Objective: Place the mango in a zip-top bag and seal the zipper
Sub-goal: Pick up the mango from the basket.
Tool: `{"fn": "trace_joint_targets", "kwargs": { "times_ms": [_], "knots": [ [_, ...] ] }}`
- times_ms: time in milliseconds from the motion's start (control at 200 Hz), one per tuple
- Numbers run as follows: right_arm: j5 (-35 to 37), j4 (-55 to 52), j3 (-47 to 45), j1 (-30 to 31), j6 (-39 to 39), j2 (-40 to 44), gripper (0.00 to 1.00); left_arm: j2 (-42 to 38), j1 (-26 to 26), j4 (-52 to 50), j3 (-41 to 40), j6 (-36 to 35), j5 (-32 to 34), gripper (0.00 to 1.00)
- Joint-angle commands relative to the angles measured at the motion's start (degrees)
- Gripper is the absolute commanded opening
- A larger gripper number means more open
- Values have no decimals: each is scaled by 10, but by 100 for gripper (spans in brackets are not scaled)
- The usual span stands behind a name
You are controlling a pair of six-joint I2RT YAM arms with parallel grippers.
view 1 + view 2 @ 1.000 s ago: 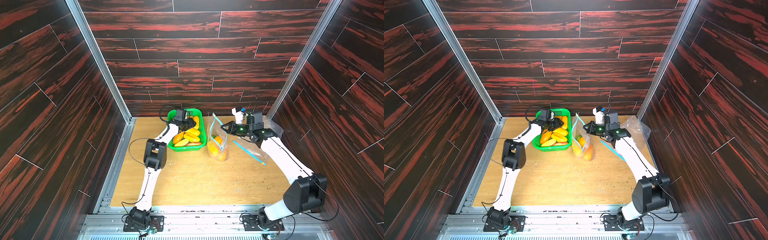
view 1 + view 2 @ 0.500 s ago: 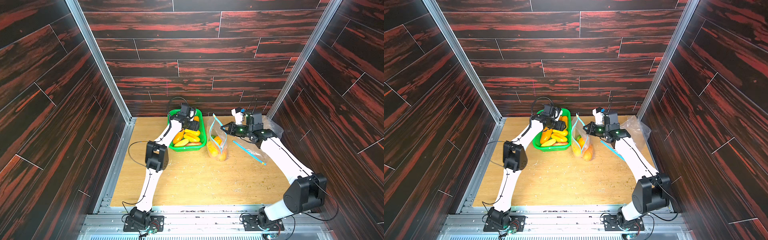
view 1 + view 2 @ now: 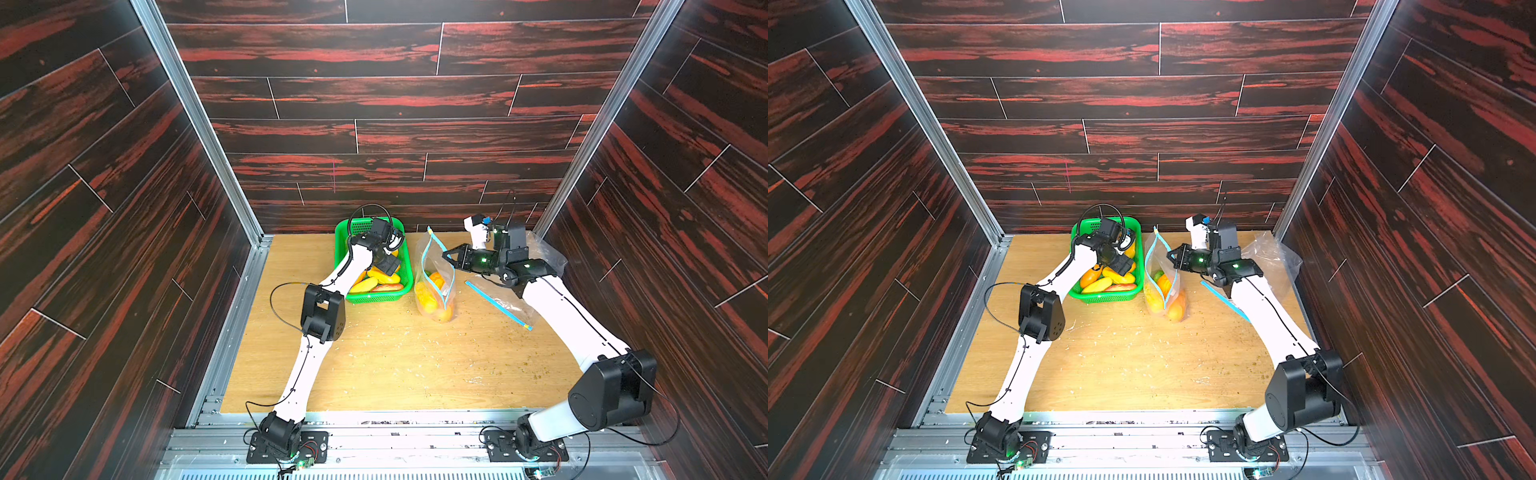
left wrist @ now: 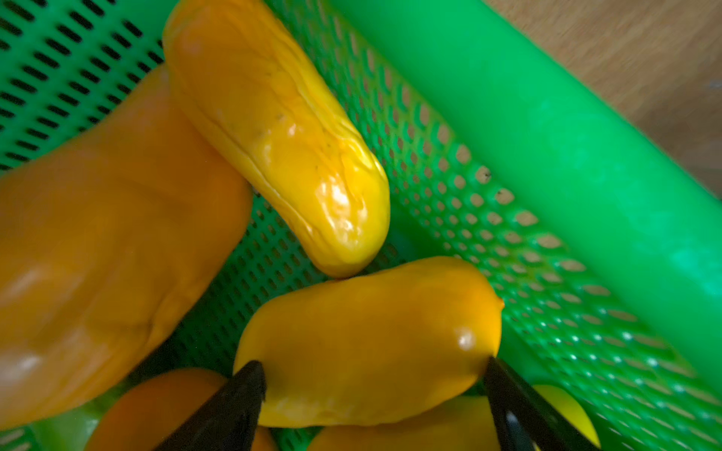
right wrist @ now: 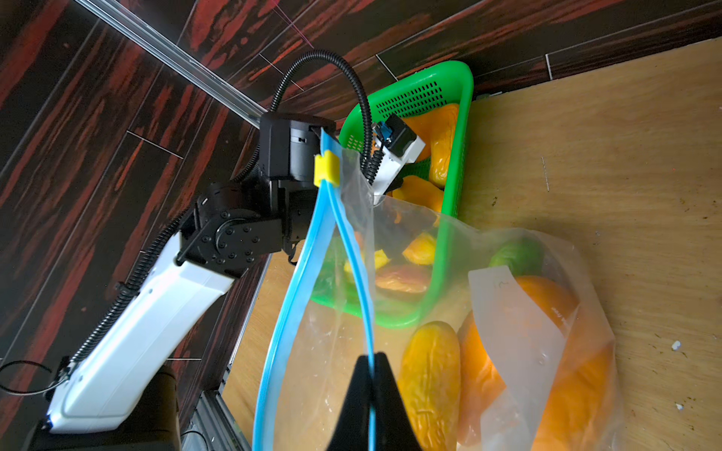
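A green basket at the back of the table holds several yellow and orange mangoes. My left gripper reaches down into it and stands open, its two black fingertips on either side of one yellow mango. To the right of the basket a clear zip-top bag stands upright with its mouth open and mangoes inside. My right gripper is shut on the bag's blue zipper edge. A yellow slider sits at the zipper's far end.
A second clear bag with a blue zip strip lies flat at the back right, under my right arm. Dark wood walls close in the back and both sides. Small crumbs dot the wooden table.
My left gripper has turned and moved a little toward the basket's front, dropped onto the mangoes and opened wider. The right arm and the bag have stayed still.
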State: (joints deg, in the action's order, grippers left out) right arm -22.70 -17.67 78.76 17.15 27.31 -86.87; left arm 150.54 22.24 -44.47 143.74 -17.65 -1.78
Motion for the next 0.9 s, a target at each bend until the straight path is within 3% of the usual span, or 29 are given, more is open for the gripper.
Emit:
{"fn": "trace_joint_targets", "kwargs": {
  "times_ms": [0, 175, 371, 541, 601, 736, 817, 897],
  "knots": [
    [-1, -5, -2, 3, -7, 6, 0, 33, 6, -36, 17, -31, 30, 91],
    [-2, -5, -2, 2, -8, 7, 0, 46, 7, -41, 27, -35, 47, 90],
    [-3, -4, -3, 3, -8, 5, 0, 19, 7, -12, -12, -24, 57, 77],
    [-1, -4, -5, 3, -8, 8, 0, -8, 2, -1, -27, -8, 61, 61],
    [0, -4, -6, 3, -9, 10, 0, -23, -3, 18, -42, 7, 66, 47],
    [1, -3, -7, 3, -9, 11, 0, -55, -7, 50, -73, 27, 84, 41],
    [-1, -3, -7, 3, -9, 10, 0, -65, -10, 58, -81, 36, 78, 46],
    [-3, -3, -8, 3, -10, 10, 0, -69, -11, 45, -80, 28, 48, 71]
  ]
}}
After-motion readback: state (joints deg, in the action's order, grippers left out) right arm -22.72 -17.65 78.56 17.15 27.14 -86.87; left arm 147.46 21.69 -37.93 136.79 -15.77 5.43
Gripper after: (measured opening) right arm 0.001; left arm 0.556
